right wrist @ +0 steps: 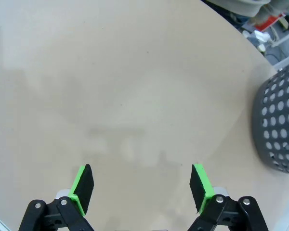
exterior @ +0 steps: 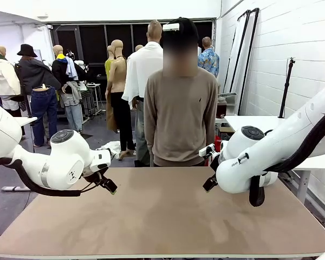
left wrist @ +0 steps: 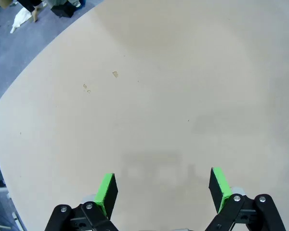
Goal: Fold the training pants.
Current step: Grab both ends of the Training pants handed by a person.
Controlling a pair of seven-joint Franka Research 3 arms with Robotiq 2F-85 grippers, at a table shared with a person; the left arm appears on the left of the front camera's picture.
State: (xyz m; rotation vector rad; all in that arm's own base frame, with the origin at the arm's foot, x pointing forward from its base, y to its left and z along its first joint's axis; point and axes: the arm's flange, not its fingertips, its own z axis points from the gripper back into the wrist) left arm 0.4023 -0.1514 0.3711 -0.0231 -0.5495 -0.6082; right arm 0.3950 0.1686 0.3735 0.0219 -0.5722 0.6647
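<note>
Beige, smooth tabletop [exterior: 162,216] spreads across the front view, and on it I can make out nothing but soft shadows. The left gripper [exterior: 109,186] hangs just above the board at about 9 o'clock of the table, its tips slanting down toward the middle. The right gripper [exterior: 208,184] mirrors it at about 3 o'clock, also clear of the surface. A person [exterior: 180,119] in a brownish sweater stands at 12 o'clock, just behind the far edge. In the left wrist view the left gripper [left wrist: 163,180] has its green pads [left wrist: 107,190] spread wide with only bare board between them, holding nothing. A couple of small scuff marks [left wrist: 114,74] sit toward 11 o'clock. In the right wrist view the right gripper [right wrist: 141,180] is likewise fully spread and grasps nothing, its pads [right wrist: 198,183] framing plain tabletop. A dark grey perforated basket [right wrist: 279,130] stands inside the table's edge at 3 o'clock. Where the training pants lie, I cannot tell from these views.
</note>
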